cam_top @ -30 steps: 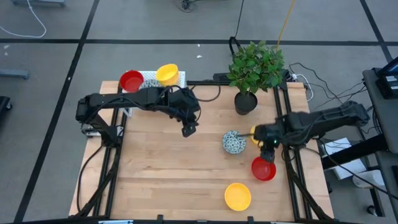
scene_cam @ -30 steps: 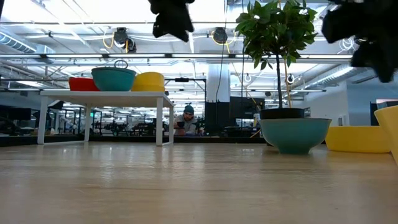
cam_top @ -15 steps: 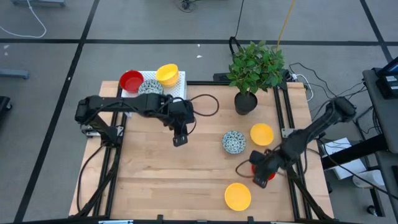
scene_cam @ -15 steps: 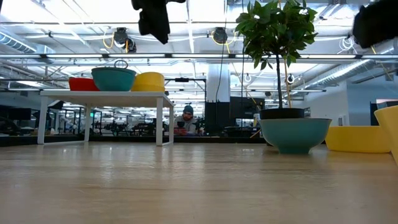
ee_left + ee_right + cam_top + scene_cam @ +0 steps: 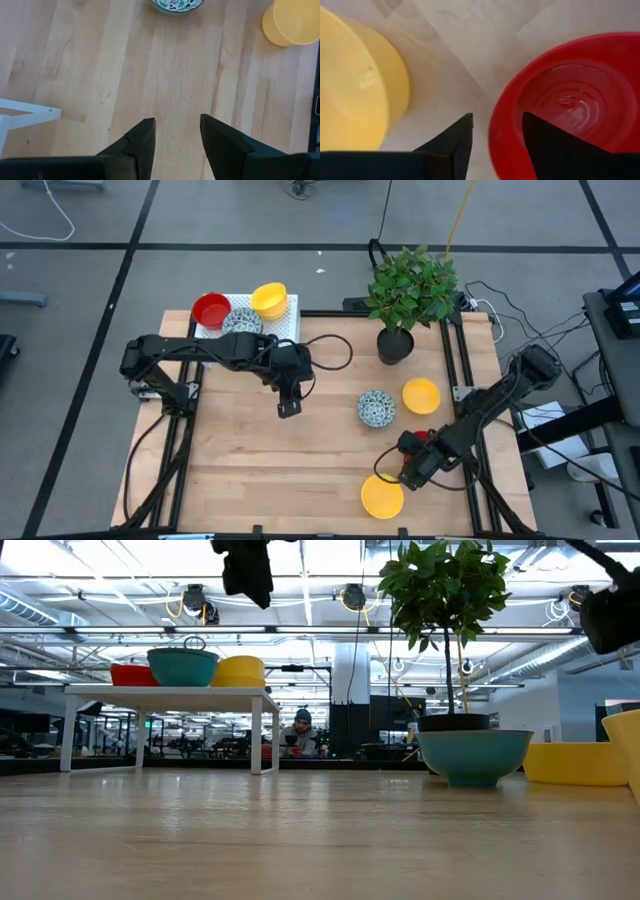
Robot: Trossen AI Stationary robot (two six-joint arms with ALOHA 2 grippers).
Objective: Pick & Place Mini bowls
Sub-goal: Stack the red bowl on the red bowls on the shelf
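One red bowl (image 5: 570,100) — its rim between right hand (image 5: 496,131) fingers.

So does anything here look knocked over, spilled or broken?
Nothing stands out. The red bowl by the right gripper sits upright beside a yellow bowl; the speckled bowl and another yellow bowl also sit upright on the table.

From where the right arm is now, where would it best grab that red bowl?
Probably by the rim. The red bowl sits upright and open on the table, its thin wall facing the right pincer. The pincer is open with the near rim between its fingers, so coming down from above, one finger inside and one outside, looks best.
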